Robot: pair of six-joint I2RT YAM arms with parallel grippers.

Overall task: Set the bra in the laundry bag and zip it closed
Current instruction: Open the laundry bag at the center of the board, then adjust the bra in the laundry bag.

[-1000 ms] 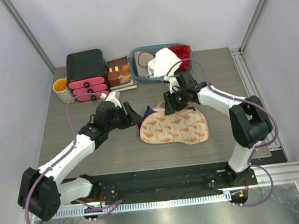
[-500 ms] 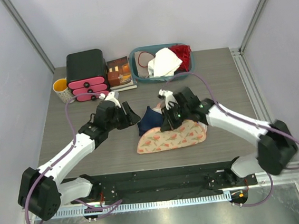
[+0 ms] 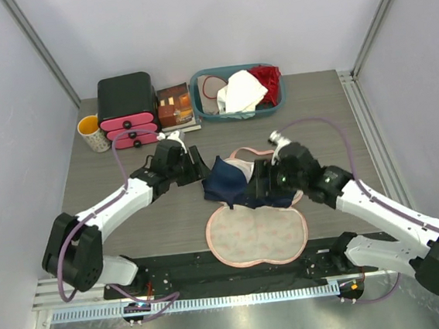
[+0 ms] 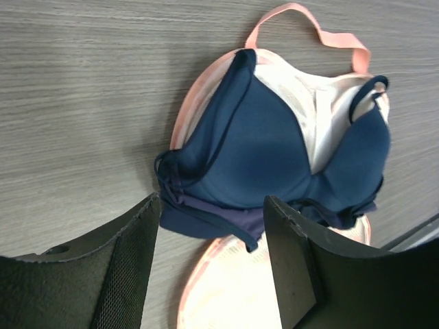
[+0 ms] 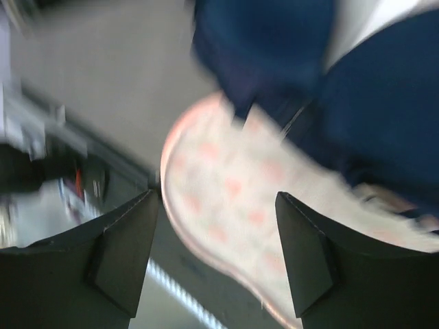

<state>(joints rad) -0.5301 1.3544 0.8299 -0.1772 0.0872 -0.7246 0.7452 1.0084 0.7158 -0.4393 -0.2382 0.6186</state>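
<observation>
The laundry bag lies open in the middle of the table. Its lid (image 3: 257,236) is flapped flat toward the near edge, and the back half's pink trim (image 3: 242,153) shows behind the bra. The navy bra (image 3: 231,180) lies cups up on the back half. My left gripper (image 3: 197,167) is open and empty, just left of the bra. In the left wrist view its jaws (image 4: 212,203) frame the bra's (image 4: 274,147) near edge and the lid (image 4: 226,288). My right gripper (image 3: 265,183) is open and empty over the bra's right cup. Its blurred wrist view shows the jaws (image 5: 216,197) above the lid (image 5: 233,205) and bra (image 5: 274,55).
A teal basket (image 3: 205,113) with a white cloth (image 3: 240,92) and a red garment (image 3: 268,82) stands at the back. A black box with pink drawers (image 3: 127,107), a book (image 3: 175,106) and a yellow mug (image 3: 92,133) stand back left. A black rail (image 3: 238,275) runs along the near edge.
The right gripper pulled the bag's lid over toward the near edge and let it go, uncovering the bra. The left gripper moved a little toward the bra.
</observation>
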